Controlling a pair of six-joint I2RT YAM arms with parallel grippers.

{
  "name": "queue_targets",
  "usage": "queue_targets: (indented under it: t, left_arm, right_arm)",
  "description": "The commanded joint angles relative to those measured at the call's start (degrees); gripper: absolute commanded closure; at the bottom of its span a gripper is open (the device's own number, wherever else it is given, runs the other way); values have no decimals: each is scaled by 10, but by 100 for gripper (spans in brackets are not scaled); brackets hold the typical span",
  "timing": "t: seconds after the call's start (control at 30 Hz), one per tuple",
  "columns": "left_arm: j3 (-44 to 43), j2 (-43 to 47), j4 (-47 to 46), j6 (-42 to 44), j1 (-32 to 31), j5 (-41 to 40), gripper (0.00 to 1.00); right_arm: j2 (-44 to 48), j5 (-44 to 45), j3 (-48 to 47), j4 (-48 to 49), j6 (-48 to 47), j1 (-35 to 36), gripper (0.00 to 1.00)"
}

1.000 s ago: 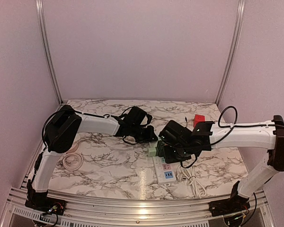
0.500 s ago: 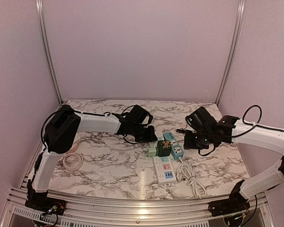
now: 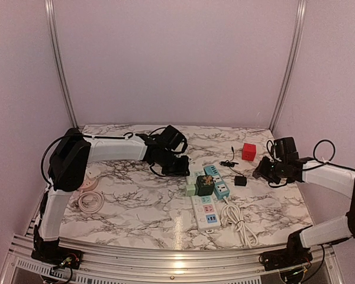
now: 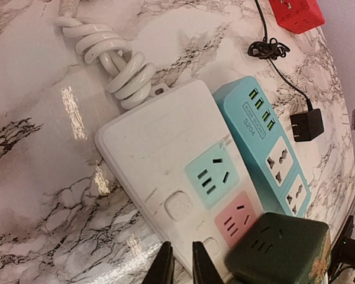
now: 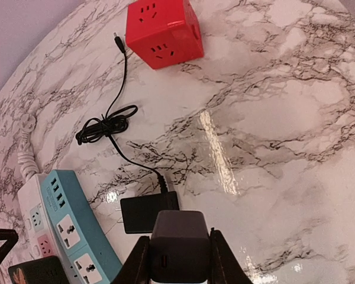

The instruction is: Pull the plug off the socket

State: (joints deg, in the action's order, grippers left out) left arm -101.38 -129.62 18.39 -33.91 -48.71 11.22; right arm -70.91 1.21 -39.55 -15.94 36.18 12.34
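My right gripper [image 5: 178, 261] is shut on a black plug [image 5: 178, 241] and holds it above the marble, free of any socket. In the top view that gripper [image 3: 265, 171] hangs right of the strips. The white power strip [image 3: 206, 213] [image 4: 165, 160] lies mid-table beside a blue strip [image 3: 218, 180] [image 4: 266, 142], with a dark green socket cube [image 3: 204, 186] [image 4: 281, 254] close against the blue one. My left gripper [image 3: 178, 168] [image 4: 182, 267] sits at the white strip's edge near the green cube. Its jaws stand a narrow gap apart with nothing between them.
A second black adapter [image 3: 241, 180] [image 5: 143, 213] with a thin black cable lies on the marble under the held plug. A red socket cube [image 3: 248, 151] [image 5: 164, 29] stands at the back right. The strip's white cord [image 3: 236, 220] coils nearby; another white cable [image 3: 90, 201] lies left.
My right arm has lifted the black plug away from the strips and carried it to the right. The left gripper has stayed by the strip, its jaws parting slightly.
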Motion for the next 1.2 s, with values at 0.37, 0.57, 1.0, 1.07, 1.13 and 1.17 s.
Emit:
queue_targets:
  t: [0.37, 0.57, 1.0, 1.07, 1.13, 1.17]
  left_arm:
    - [111, 148, 19, 36, -4, -23, 82]
    - [123, 162, 17, 38, -6, -21, 81]
    - [120, 172, 23, 63, -14, -32, 74]
    - [116, 170, 25, 65, -16, -31, 73]
    - [112, 168, 28, 67, -19, -31, 73]
    - [112, 168, 27, 67, -20, -31, 73]
  right_arm:
    - [-50, -130, 69, 154, -22, -117, 95]
    - [-67, -131, 75, 167, -23, -117, 89]
    - [-66, -106, 79, 134, -35, -117, 66]
    - [-65, -100, 77, 124, -39, -117, 59]
    - [-63, -95, 75, 117, -44, -117, 53]
    - [-60, -92, 75, 113, -45, -117, 51]
